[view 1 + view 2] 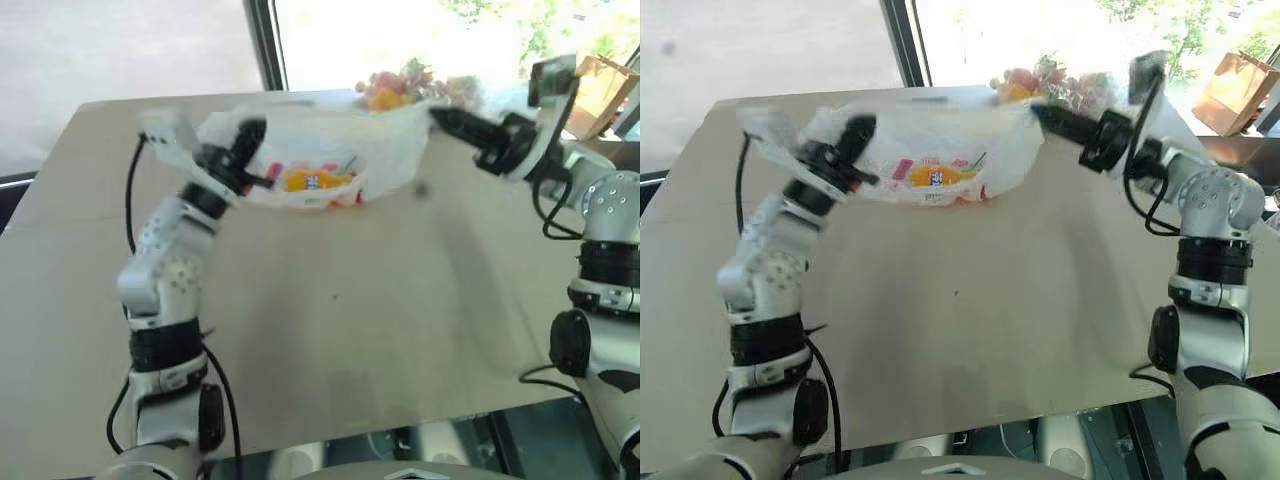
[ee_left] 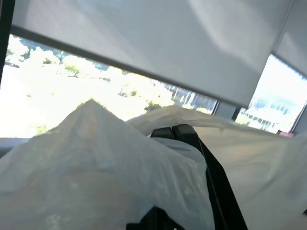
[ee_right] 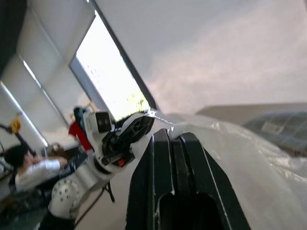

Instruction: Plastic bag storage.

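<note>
No writing can be read anywhere – the orange design printed on the plastic bag [image 1: 330, 150] has marks on it, too small and blurred to make out.

The plastic bag is lifted off the table [image 1: 330, 330] near the far edge, stretched between the two grippers and sagging in the middle like a hammock. Printed on the milky film: the orange design at the low point, plus pink, yellow and red bits beside it – what those show can't be told.

Left gripper [image 1: 252, 150] – fingers pinched together on the bag's left end; in the left wrist view the film bunches over and around the black fingers [image 2: 187, 136]. Right gripper [image 1: 445, 117] – also clamped, fingers pressed together on the bag's right end, film draped over the fingertips [image 3: 175, 143] in the right wrist view.

Behind the bag, at the table's far edge by the window, fruit in clear plastic bags. In the right wrist view a person [image 3: 24, 167] sits in the background, past the left arm.
</note>
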### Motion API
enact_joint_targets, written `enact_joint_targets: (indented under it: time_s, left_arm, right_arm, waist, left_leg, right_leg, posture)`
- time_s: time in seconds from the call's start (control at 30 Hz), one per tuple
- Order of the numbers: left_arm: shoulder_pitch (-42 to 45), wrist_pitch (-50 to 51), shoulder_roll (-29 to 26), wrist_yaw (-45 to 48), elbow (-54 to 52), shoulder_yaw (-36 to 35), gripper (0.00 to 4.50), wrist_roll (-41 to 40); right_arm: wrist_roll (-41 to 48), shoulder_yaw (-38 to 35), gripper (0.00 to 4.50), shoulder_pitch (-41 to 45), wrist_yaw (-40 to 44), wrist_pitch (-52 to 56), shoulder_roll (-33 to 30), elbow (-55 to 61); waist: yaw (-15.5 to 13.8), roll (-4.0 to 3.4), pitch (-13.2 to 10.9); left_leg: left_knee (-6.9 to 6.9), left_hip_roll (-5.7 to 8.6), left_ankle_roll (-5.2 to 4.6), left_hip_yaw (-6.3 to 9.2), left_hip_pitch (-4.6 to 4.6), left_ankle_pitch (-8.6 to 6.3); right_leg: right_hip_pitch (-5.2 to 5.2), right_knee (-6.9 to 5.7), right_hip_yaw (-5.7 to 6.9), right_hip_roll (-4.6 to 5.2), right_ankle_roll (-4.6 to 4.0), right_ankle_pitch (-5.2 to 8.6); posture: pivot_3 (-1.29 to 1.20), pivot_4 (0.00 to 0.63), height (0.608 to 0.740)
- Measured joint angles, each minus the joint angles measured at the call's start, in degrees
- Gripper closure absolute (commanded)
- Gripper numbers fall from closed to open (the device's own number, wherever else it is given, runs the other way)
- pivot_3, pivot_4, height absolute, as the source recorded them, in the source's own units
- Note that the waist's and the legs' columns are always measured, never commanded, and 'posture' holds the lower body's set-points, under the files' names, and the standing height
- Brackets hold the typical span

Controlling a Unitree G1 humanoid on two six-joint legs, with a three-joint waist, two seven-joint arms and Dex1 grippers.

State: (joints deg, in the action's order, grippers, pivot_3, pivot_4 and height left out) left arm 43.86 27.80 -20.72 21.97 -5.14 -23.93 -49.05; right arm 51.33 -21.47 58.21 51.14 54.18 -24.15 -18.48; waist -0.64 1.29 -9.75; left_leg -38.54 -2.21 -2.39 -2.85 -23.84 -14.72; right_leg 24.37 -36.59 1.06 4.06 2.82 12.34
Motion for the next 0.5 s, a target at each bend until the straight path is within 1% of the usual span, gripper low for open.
enact_joint_targets:
  time_s: [0.1,0.23,0.37,0.43,0.5]
  left_arm:
    - [6.62,-0.19,-0.67,-1.31,2.66,-2.31,4.5,-2.97]
    - [10.56,0.1,-1.54,-2.11,8.47,-2.68,4.5,-4.1]
    - [14.9,0.13,-1.75,-2.6,13.97,-2.67,4.5,-4.18]
    - [17.05,-0.15,-1.9,-3.27,16.27,-2.75,4.5,-4.12]
    - [17.29,-0.73,-2.74,-3.59,17.73,-3.62,4.5,-3.97]
  right_arm:
    - [2.13,-2.65,4.47,2.09,-2.43,-0.47,1.14,-3.1]
    - [4.16,-5.72,4.47,4.96,-5.7,-1.14,2.1,-7.64]
    - [6.33,-9.12,4.47,9.6,-8.94,-3.22,2.32,-13.85]
    - [8.32,-12.42,4.47,12.47,-10.65,-5.19,2.8,-17.95]
    - [10.47,-16.38,4.47,14.89,-11.78,-7.89,2.07,-20.43]
  waist:
    - [0.0,0.03,-0.04]
    - [0.03,0.03,-0.14]
    - [0.01,0.02,-0.2]
    - [-0.02,0.01,-0.21]
    - [-0.01,0.01,-0.21]
  left_leg:
    - [0.04,0.01,0.16,-0.07,-0.04,0.09]
    - [0.17,0.01,0.28,-0.18,-0.16,0.16]
    - [0.1,0.01,0.39,-0.08,-0.65,0.23]
    - [0.09,0.01,0.46,-0.04,-0.87,0.27]
    - [0.13,0.02,0.47,-0.03,-0.91,0.27]
  right_leg:
    - [0.0,0.09,-0.04,0.02,0.01,-0.01]
    - [0.07,0.06,0.04,0.02,0.02,-0.01]
    - [0.49,-0.02,0.17,0.02,0.03,-0.02]
    - [0.66,-0.02,0.24,0.03,0.03,-0.02]
    - [0.69,0.0,0.27,0.04,0.03,-0.02]
  posture:
    - [0.0,0.15,0.74]
    - [0.0,0.15,0.74]
    - [0.0,0.15,0.74]
    - [0.0,0.15,0.74]
    - [0.0,0.15,0.74]
